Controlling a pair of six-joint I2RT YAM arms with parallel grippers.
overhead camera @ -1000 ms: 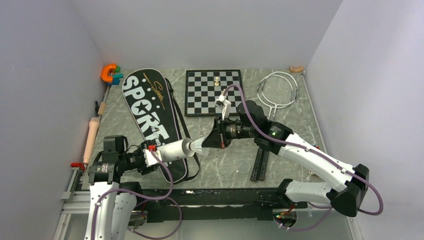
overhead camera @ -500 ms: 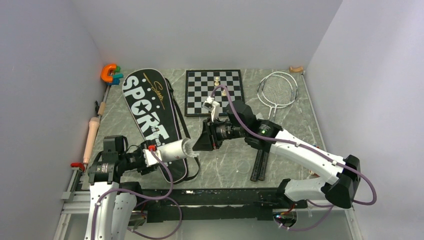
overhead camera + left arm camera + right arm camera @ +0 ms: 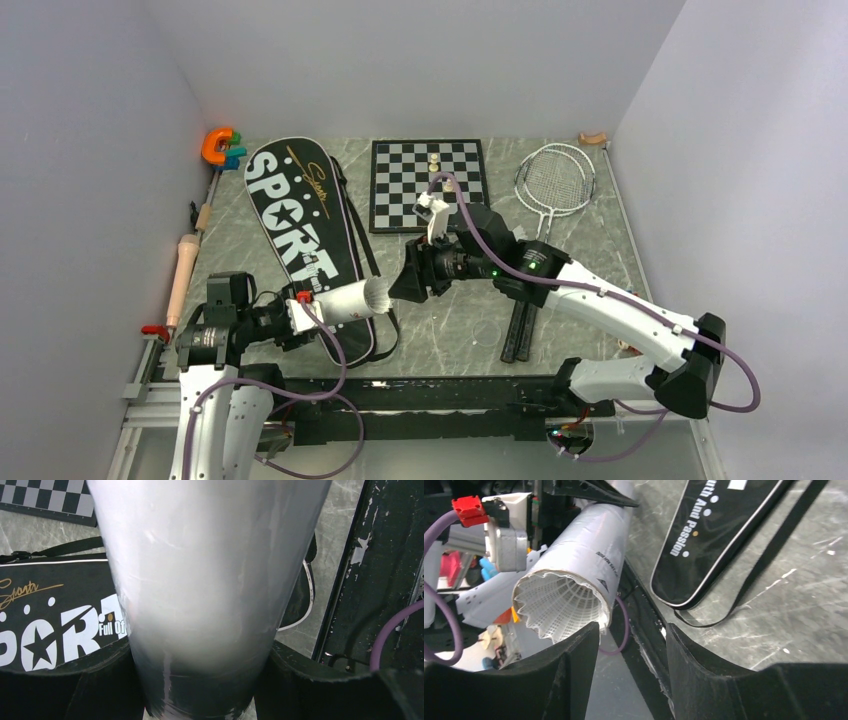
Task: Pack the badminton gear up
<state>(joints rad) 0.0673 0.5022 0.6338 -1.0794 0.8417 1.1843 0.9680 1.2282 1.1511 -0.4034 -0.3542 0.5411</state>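
My left gripper [image 3: 300,312] is shut on the long white tube [image 3: 340,302], holding it level above the bag's lower end. From the left wrist the tube [image 3: 210,580] fills the view between my fingers [image 3: 310,680]. A white shuttlecock [image 3: 556,602] sits in the tube's [image 3: 589,555] open mouth, its lattice skirt facing out. My right gripper [image 3: 631,630] stands open just off that mouth [image 3: 402,284], nothing between its jaws. The black SPORT bag [image 3: 300,235] lies at the left. Two silver-headed rackets [image 3: 555,180] lie at the back right, handles [image 3: 520,325] toward me.
A black-and-white chessboard [image 3: 428,183] with a small piece lies at the back centre. A beige wooden rod [image 3: 182,275] lies along the left rail, an orange-and-blue toy [image 3: 220,147] in the back left corner. A clear round lid [image 3: 487,333] rests near the racket handles.
My right gripper pushed the shuttlecock left into the tube's mouth, then opened and let it go. The left arm and tube stayed put.
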